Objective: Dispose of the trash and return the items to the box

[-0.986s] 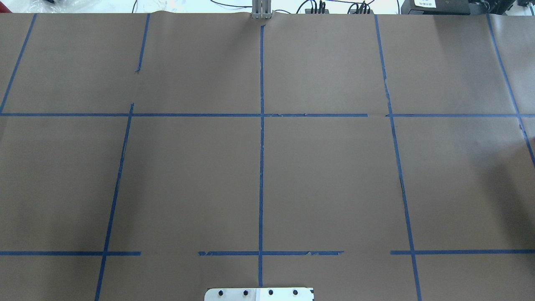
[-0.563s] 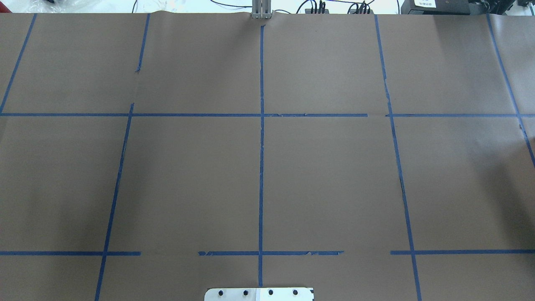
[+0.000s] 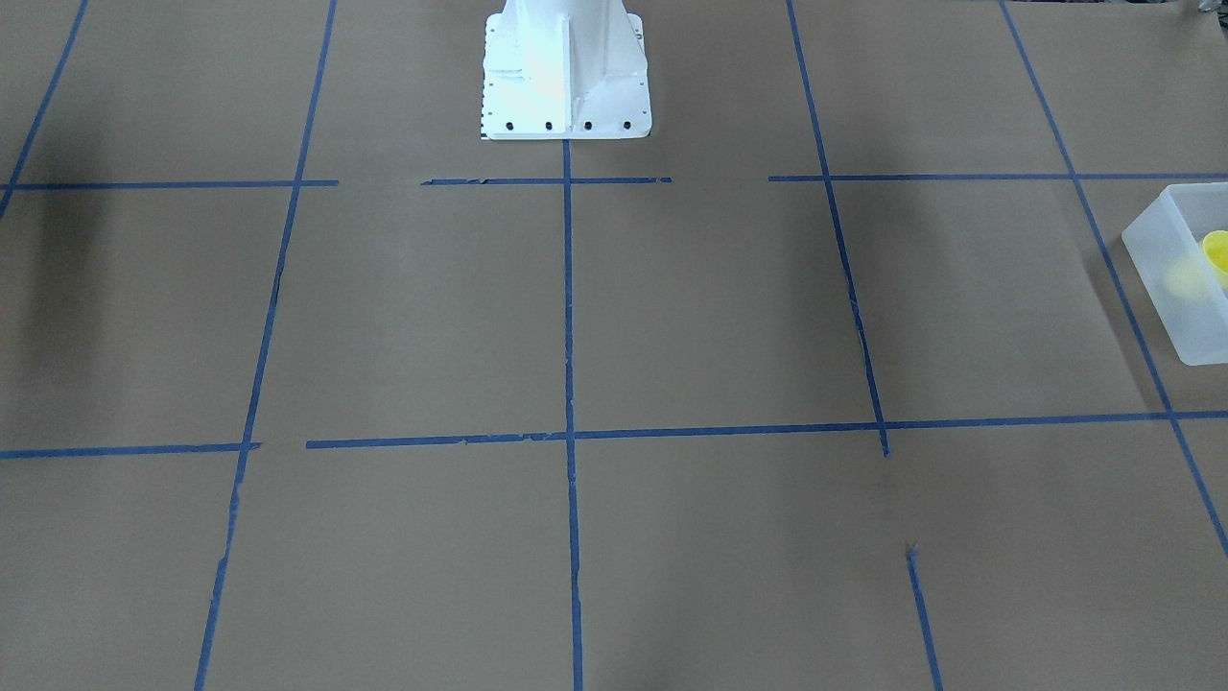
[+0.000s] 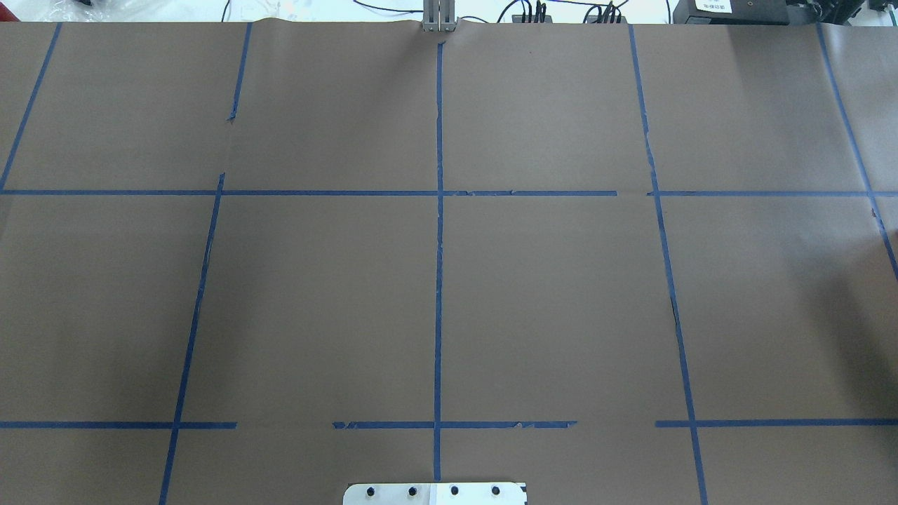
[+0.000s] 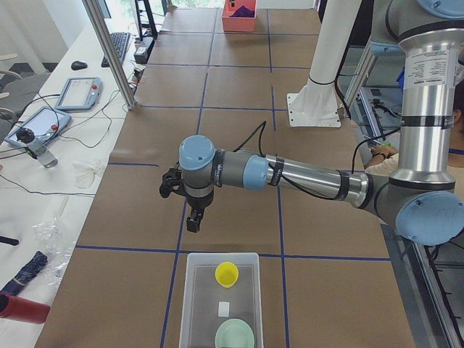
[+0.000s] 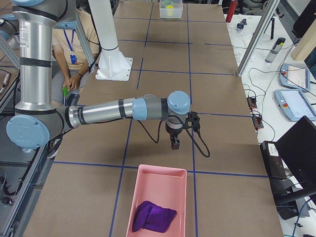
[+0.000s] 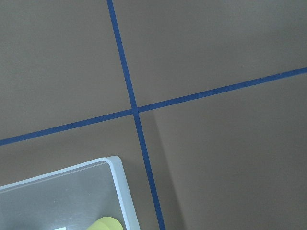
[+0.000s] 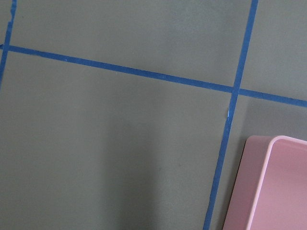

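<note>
While my left hand (image 5: 193, 221) hangs near the box (image 5: 185, 297), the yellow cup (image 5: 226, 273) stands inside it, far from my right hand (image 6: 175, 143); I cannot tell whether either hand is parted.

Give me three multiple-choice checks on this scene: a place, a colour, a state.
1. Where is the small yellow plastic cup? A bare tabletop; B translucent white plastic bin; C the floor.
2. Colour of the crumpled cloth in the pink rectangular plastic tray? A green; B white; C purple.
3. The cup is: A upright; B tipped over; C upside down.
1B, it sits inside the bin; 2C, the cloth shows purple; 3A, its open mouth faces up.
</note>
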